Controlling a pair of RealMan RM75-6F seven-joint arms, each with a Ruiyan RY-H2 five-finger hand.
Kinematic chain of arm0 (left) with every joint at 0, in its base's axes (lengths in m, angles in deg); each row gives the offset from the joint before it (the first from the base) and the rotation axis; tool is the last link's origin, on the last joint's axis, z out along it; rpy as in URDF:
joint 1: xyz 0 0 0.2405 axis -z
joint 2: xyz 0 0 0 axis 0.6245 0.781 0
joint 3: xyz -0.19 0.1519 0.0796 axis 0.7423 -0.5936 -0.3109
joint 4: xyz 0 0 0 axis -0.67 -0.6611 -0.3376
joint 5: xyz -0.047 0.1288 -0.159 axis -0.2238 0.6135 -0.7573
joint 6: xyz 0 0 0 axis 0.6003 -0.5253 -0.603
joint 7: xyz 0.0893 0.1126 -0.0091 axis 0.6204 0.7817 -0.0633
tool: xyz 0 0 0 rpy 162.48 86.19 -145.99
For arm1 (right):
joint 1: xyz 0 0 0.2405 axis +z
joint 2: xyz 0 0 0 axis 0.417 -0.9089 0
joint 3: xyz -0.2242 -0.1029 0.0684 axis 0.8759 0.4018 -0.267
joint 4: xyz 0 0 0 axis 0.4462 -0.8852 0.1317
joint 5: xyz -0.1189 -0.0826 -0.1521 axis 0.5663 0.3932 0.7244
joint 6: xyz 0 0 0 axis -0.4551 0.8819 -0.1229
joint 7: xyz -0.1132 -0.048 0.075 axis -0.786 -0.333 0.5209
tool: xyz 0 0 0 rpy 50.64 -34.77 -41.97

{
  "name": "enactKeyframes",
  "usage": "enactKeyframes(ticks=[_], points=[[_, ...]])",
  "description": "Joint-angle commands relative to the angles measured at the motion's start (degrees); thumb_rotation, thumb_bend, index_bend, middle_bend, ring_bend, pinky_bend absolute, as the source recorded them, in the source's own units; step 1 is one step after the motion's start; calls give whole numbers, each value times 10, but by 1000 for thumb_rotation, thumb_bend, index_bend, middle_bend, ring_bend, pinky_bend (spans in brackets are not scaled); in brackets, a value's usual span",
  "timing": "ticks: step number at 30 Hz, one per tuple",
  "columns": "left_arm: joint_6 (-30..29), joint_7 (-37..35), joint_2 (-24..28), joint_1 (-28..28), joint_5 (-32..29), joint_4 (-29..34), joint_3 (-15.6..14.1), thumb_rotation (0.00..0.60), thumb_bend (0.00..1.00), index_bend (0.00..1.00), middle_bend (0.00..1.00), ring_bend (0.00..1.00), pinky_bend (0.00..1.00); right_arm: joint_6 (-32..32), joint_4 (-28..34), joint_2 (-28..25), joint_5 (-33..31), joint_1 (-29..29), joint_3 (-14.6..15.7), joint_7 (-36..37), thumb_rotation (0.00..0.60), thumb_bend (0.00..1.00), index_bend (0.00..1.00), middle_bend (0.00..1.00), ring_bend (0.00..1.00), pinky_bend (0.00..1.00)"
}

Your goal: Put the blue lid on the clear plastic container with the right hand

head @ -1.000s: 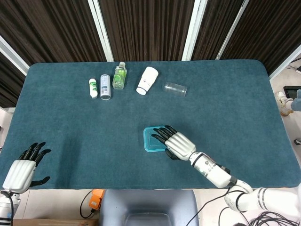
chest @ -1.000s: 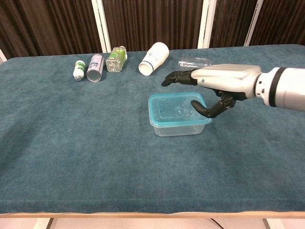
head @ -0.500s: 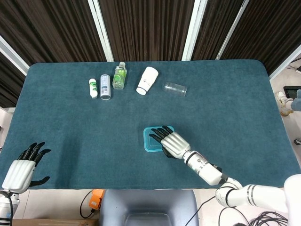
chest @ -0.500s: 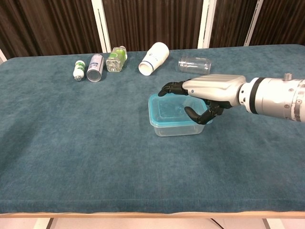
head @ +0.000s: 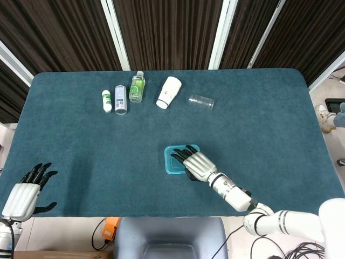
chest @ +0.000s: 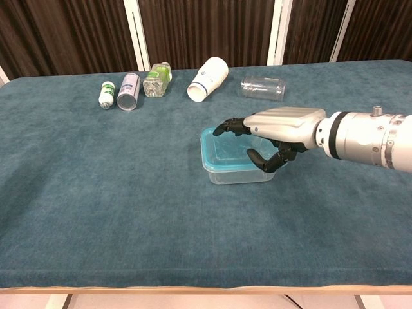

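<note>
While the blue lid (chest: 235,147) is seen lying on top of the clear plastic container (chest: 239,172) near the middle of the surface (chest: 96,193), the right hand (chest: 277,129) is held flat over it, fingers stretched across the lid and the thumb curled down at the container's right side; nothing is gripped, and whether the palm actually touches the lid cannot be told. The step in hand is judged to be the seating of the lid. It would be done well if pressure were applied straight down and spread evenly, first near the middle and then toward each corner, so that the rim is snapped on all round. Sideways push should be avoided, since the light container could be slid along the cloth. The left hand (head: 24,191) is rested at the near left edge, fingers apart and empty, well apart from the work.
</note>
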State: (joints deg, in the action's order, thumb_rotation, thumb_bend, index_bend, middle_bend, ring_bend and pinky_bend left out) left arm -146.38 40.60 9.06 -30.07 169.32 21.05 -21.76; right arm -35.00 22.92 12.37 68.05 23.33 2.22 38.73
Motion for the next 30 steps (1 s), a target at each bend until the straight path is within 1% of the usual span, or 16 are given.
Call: enactKeyframes(ticks=[1,4,12,18,21,23,26,30], points=[[0,-1,0,0,0,0,0,600,462,221,74,26,217,-1,-4,2,1,0,2,3,600,873,121,167,218,214],[0,-2,1,0,0,0,0,600,462,221,74,27,217,-1,-10,4,5,0,4,11,600,873,121,168,219,229],[-1,-1,0,0,1,0,0,600,462,221,74,26,217,-1,-24,6,29,-4,8,52,600,873,125,168,219,230],[0,0,0,0,0,0,0,600,462,221,73,26,217,28,-27,8,59,-12,8,67,600,873,131,168,219,229],[0,-1,0,0,0,1,0,600,463,221,74,26,217,34,-26,8,64,-13,8,69,600,872,135,168,219,229],[-1,-1,0,0,0,1,0,600,463,221,73,26,217,45,-23,8,74,-16,7,70,600,873,139,168,218,227],[-1,1,0,0,1,0,-1,600,463,221,73,26,217,76,-8,7,113,-21,10,90,600,873,140,168,208,216],[-1,2,0,0,1,1,-1,600,462,221,74,27,217,72,-10,9,135,-17,16,112,600,873,130,167,195,210]])
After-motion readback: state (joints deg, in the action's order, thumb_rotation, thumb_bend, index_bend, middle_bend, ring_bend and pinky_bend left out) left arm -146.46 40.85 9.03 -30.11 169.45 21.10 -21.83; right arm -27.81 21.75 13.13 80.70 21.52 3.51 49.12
